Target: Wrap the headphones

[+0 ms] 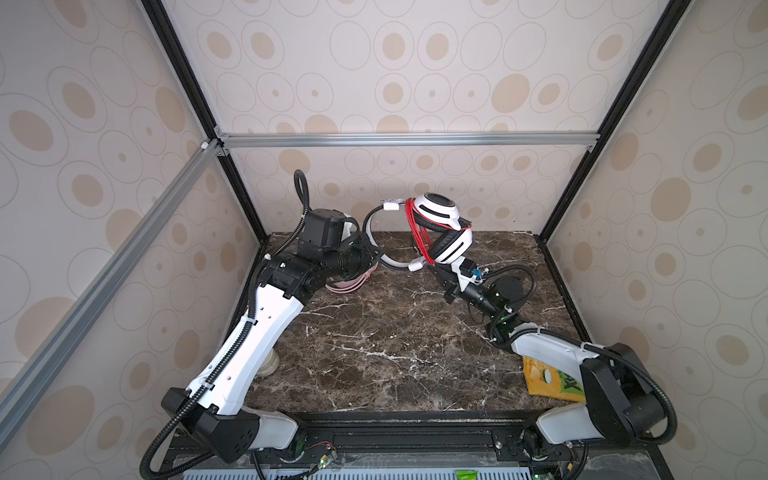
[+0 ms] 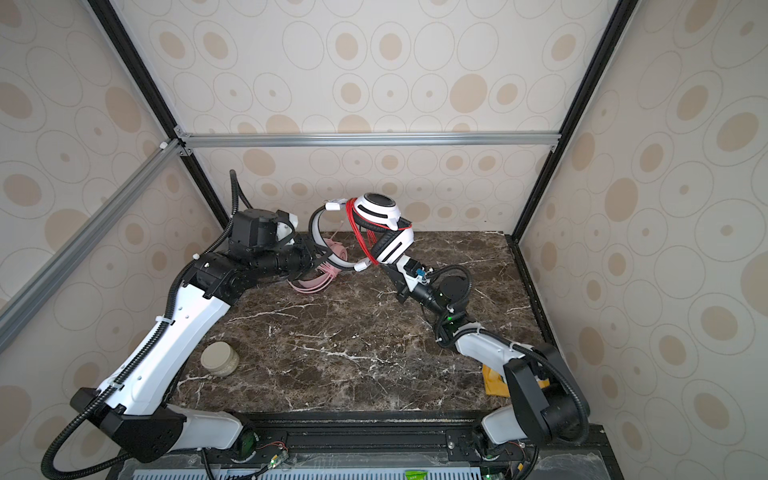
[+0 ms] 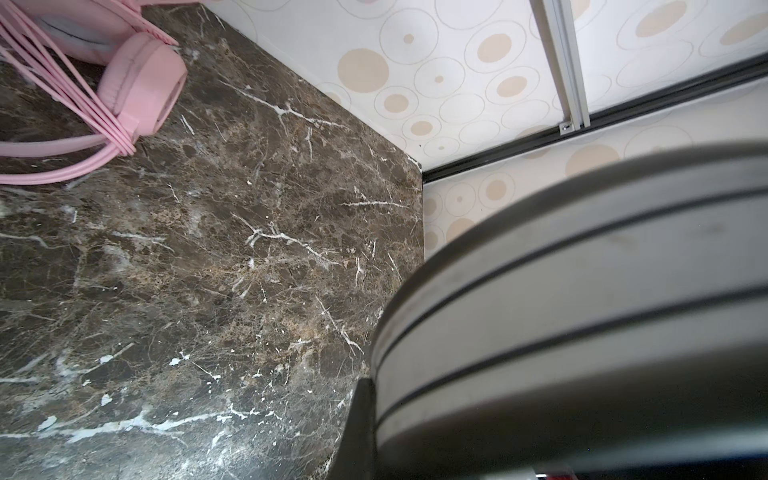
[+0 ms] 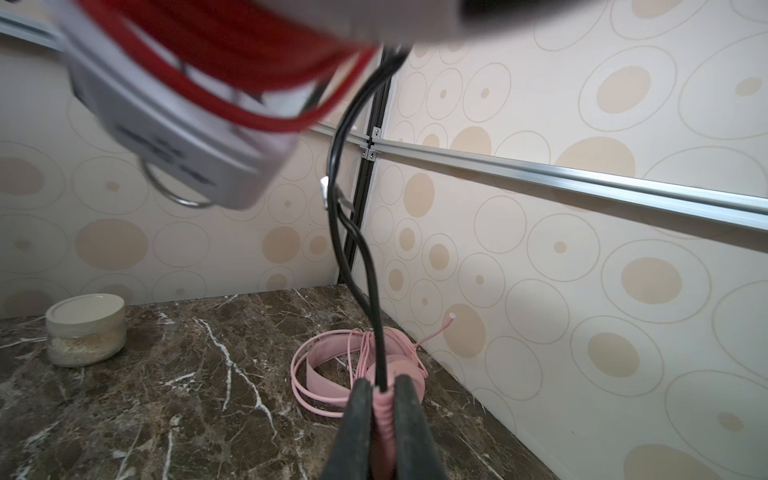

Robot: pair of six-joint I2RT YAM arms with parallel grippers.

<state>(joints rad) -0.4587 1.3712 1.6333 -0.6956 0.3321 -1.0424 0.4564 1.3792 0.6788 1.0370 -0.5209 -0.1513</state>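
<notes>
The left arm (image 1: 257, 332) climbs from the lower left corner of both top views, bends at the elbow and runs level toward centre frame. There the left claw (image 2: 323, 258) is pressed together on the silver headband (image 3: 582, 291) of the white headset (image 1: 444, 220). The headset hangs in the air above the back of the marble surface (image 1: 374, 332), its cups stacked just right of centre and its red cable (image 1: 417, 237) looped in a bundle around the band.

The right arm (image 1: 544, 349) lies low along the right edge, then angles up and leftward, bringing the right claw (image 1: 430, 268) just under the lower cup. In the right wrist view that claw (image 4: 381, 388) pinches a black cable (image 4: 353, 166) at its pink ribbed sleeve. The cable rises in two strands toward the headset blurred at the upper left of that frame.

The pink headset (image 2: 311, 284) rests on the surface below the left claw, left of centre, with its pink cable coiled around it. A lidded jar (image 2: 220, 358) stands at the lower left of the surface, and a yellow bag (image 1: 540, 378) lies at the lower right, partly under the right arm.
</notes>
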